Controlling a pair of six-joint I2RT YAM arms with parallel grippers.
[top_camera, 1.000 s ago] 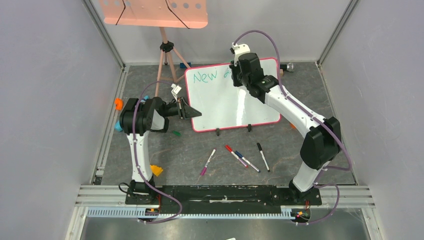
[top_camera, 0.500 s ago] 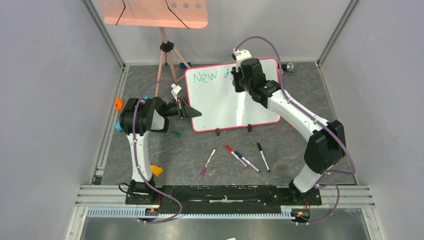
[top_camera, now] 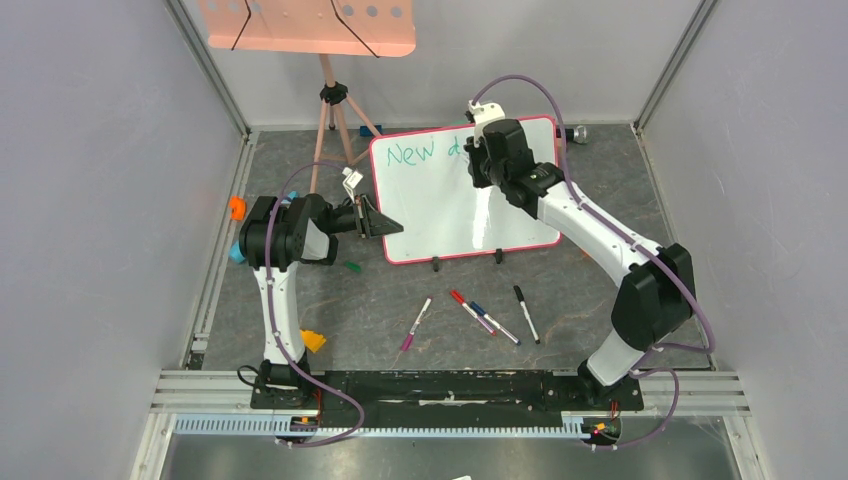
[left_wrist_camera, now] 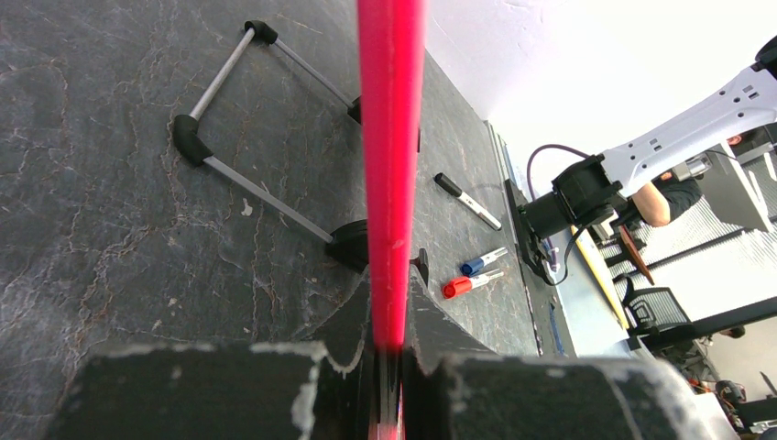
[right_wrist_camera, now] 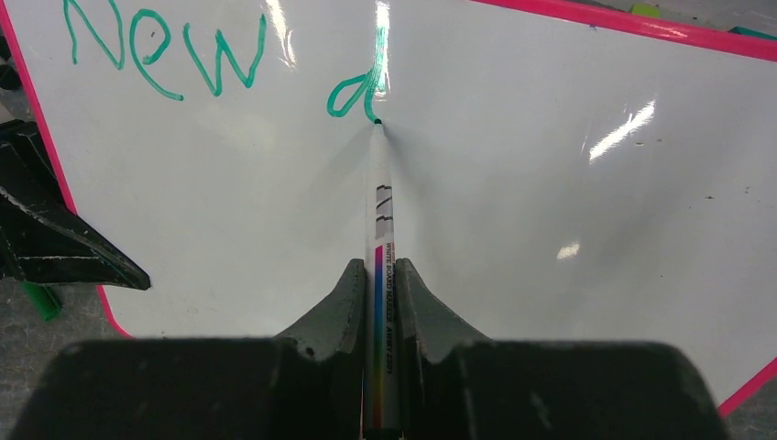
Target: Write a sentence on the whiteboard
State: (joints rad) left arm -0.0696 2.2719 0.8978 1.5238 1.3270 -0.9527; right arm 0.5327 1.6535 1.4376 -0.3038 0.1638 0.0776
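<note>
The whiteboard [top_camera: 450, 205] with its pink-red frame stands tilted at the middle back. Green writing [top_camera: 412, 153] on it reads "New" and a "d" [right_wrist_camera: 353, 92]. My right gripper [top_camera: 479, 152] is shut on a green marker [right_wrist_camera: 378, 220] with its tip touching the board at the foot of the "d". In the right wrist view the gripper [right_wrist_camera: 377, 275] clamps the marker barrel. My left gripper [top_camera: 385, 225] is shut on the board's left frame edge [left_wrist_camera: 391, 137], near the lower left corner, as the left wrist view [left_wrist_camera: 389, 302] shows.
Several capped markers [top_camera: 470, 310] lie on the grey floor in front of the board. A green cap [top_camera: 351, 266] lies by the left arm. A salmon-pink tray [top_camera: 305, 25] on a tripod [top_camera: 335, 115] stands at the back left. Orange [top_camera: 236, 207] and yellow [top_camera: 314, 340] bits lie at left.
My right gripper has moved a little down along the board with the marker. The left arm and the board have not moved.
</note>
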